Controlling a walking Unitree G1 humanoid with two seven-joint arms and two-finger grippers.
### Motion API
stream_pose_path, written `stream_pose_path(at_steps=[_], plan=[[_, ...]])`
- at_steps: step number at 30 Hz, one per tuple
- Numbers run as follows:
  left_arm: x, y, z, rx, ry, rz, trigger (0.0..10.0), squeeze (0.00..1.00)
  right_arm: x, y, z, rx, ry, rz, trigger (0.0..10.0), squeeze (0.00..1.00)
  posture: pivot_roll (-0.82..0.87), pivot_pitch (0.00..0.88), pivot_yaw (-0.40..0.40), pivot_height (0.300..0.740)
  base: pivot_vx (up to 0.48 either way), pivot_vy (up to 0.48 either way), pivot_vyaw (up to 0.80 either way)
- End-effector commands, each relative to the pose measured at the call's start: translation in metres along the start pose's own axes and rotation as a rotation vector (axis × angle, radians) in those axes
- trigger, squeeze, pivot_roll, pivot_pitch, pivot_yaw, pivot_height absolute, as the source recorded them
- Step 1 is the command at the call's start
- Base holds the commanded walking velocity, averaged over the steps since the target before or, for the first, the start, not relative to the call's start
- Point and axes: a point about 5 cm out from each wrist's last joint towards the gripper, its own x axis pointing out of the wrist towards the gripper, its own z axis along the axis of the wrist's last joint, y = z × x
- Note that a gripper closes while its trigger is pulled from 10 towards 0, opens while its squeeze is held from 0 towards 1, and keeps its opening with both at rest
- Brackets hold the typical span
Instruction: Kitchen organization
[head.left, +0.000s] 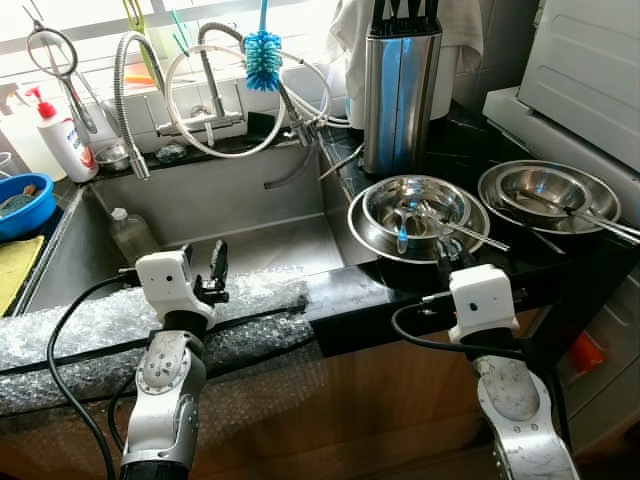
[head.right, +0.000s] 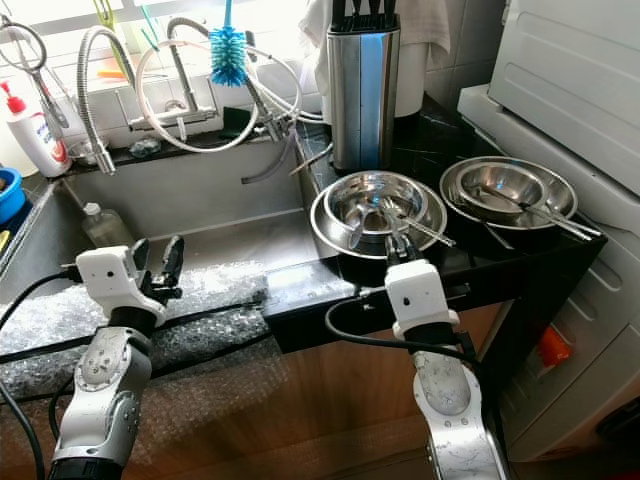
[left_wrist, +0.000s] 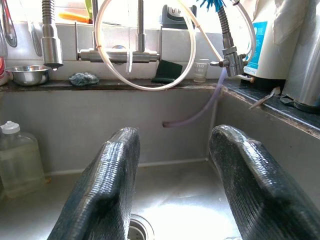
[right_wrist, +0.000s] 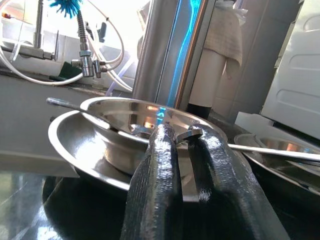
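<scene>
Your sink holds a clear bottle against its left wall, and on the black counter two stacks of steel bowls carry spoons. Your left gripper hangs over the sink's front edge, fingers apart and empty. Your right gripper sits at the near bowl's rim, fingers pinched on a flat metal handle
</scene>
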Motion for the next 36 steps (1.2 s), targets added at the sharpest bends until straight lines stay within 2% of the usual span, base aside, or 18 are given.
stream_pose_path(at_steps=[1, 20, 36], plan=[[0.000, 0.003, -0.003, 0.019, 0.014, 0.010, 10.0, 0.00, 0.004, -0.001, 0.005, 0.015, -0.027, -0.007, 0.0, 0.00, -0.14, 0.000, 0.115, 0.740, 0.000, 0.000, 0.00], [-0.001, 0.003, -0.003, 0.016, 0.013, 0.007, 10.0, 0.00, 0.011, -0.004, 0.019, 0.036, -0.087, -0.029, 0.0, 0.00, -0.14, 0.000, 0.116, 0.740, 0.000, 0.000, 0.00], [-0.001, 0.004, -0.003, 0.020, 0.017, 0.014, 10.0, 0.00, 0.011, 0.003, 0.012, 0.060, -0.053, 0.016, 0.0, 0.00, -0.13, 0.000, 0.114, 0.740, 0.000, 0.000, 0.00]])
